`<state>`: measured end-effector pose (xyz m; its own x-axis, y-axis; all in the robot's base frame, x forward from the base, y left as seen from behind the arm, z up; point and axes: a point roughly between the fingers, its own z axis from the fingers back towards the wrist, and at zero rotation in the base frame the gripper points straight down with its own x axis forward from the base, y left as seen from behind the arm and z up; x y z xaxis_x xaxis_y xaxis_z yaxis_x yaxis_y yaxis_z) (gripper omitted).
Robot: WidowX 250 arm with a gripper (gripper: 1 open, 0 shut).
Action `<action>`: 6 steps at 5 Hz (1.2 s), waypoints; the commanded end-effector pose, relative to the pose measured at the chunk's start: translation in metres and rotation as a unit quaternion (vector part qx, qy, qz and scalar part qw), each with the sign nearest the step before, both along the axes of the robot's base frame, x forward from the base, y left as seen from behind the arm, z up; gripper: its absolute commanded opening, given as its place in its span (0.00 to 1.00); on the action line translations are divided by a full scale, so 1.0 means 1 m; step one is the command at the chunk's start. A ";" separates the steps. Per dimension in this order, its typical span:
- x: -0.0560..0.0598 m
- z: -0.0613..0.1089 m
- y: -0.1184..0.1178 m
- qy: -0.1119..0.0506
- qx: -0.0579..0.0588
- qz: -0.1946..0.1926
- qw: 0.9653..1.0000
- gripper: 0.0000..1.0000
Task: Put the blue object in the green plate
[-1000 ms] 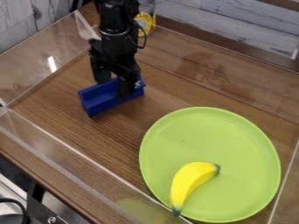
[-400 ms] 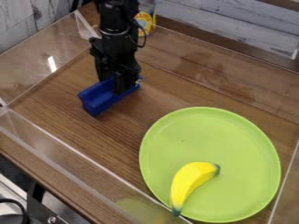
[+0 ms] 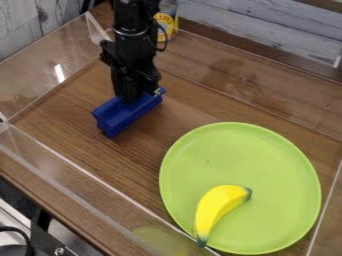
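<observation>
The blue object (image 3: 126, 113) is an elongated royal-blue block lying on the wooden table left of centre. My black gripper (image 3: 135, 94) points straight down onto its far end, with the fingers shut on the blue object. The fingertips are partly hidden by the block. The green plate (image 3: 225, 160), large, round and lime-green, lies flat at the lower right, well apart from the block. A yellow banana (image 3: 219, 209) rests on the plate's near side.
Clear plastic walls (image 3: 60, 165) enclose the wooden table on the left and front. A grey plank surface (image 3: 274, 25) runs behind the back edge. Bare wood lies between the block and the plate.
The gripper's fingers have stayed on the far end of the blue object. The block has shifted slightly in the picture. The arm has stayed in place.
</observation>
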<state>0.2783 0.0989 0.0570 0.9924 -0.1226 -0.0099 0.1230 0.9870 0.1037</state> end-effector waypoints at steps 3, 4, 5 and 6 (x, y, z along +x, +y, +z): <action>0.017 0.081 -0.038 -0.095 0.017 -0.008 0.995 0.00; 0.018 0.091 -0.068 -0.110 0.002 -0.006 0.994 0.00; 0.012 0.093 -0.097 -0.117 -0.009 -0.017 0.993 0.00; 0.009 0.094 -0.121 -0.129 -0.019 -0.013 0.991 0.00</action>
<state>0.2854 -0.0223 0.1332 0.9717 -0.1467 0.1849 0.1312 0.9869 0.0938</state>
